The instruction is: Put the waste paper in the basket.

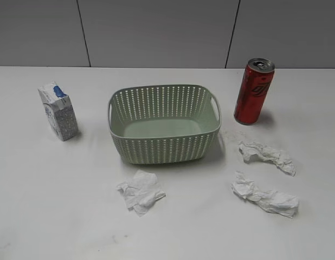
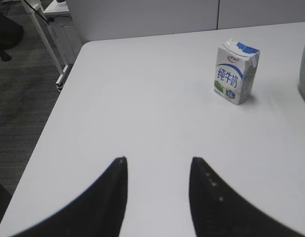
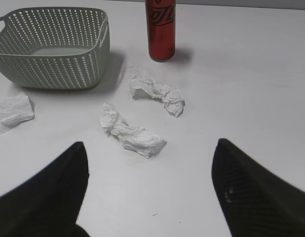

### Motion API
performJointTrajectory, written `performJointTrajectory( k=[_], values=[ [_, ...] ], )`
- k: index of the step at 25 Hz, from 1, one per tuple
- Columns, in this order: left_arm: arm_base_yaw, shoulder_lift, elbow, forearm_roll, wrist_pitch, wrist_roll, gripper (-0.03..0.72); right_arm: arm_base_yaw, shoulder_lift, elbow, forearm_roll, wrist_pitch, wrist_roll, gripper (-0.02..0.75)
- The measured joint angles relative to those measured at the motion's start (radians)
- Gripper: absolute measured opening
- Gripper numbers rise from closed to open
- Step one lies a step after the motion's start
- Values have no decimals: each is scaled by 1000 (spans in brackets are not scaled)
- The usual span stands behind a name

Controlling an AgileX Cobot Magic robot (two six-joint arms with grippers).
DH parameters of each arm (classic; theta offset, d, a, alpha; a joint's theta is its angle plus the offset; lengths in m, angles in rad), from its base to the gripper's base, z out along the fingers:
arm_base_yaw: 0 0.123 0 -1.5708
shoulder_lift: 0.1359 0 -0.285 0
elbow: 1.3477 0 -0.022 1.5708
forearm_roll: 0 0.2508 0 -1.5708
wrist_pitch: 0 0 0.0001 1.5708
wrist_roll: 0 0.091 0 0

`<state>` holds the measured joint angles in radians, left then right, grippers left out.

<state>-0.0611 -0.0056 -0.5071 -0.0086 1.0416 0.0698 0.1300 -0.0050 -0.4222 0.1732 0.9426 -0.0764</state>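
So the pale green basket sits mid-counter and there's nothing in it. All three bits of waste paper are out on the counter: one wad just in front of the basket, a second wad off its right corner near the red can, and a third wad in front of that one. None of them touch the basket.

The exterior view doesn't show either arm at all. You only get those from the wrist cams. The left gripper has its fingers spread apart with nothing between them, hovering over bare counter near the left edge. That view also gives a readable look at the milk carton, blue print and all, which looks like a speckled grey box from the exterior, plus just a sliver of the basket at the far right.

The right gripper is wide open too, holding nothing, with the two right-hand wads ahead of it, and the can and basket behind them.
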Motion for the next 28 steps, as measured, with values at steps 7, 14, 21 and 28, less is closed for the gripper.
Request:
performJointTrajectory(
  k=[7, 14, 21, 28],
  values=[
    [0, 0, 0, 0, 0, 0, 301, 0, 0, 0, 0, 0, 0, 589],
    [0, 0, 0, 0, 0, 0, 301, 0, 9, 0, 1, -2, 0, 589],
    [0, 0, 0, 0, 0, 0, 301, 0, 195, -14, 4, -21, -26, 589],
    [0, 0, 0, 0, 0, 0, 301, 0, 482, -42, 53, -97, -100, 589]
  ],
)
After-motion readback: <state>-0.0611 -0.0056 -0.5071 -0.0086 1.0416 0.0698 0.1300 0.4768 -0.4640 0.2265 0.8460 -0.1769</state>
